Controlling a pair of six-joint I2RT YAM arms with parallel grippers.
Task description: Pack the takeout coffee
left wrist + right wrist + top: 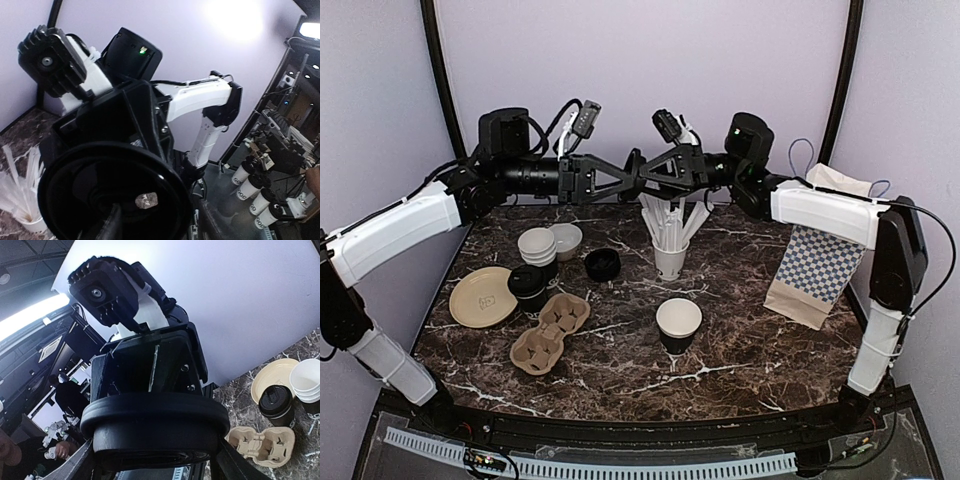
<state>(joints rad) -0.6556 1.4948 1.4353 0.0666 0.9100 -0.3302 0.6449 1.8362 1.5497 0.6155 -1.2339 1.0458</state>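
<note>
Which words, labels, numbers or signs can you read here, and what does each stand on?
"COO" (as far as it shows): on white cups beyond the table, left wrist view.
Mark on the beige plate: too small to read.
Mark on the takeout coffee lid: too blurred to read.

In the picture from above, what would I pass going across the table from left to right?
Tan plate → takeout coffee → stack of black lids → white straw cup → checkered paper bag.
</note>
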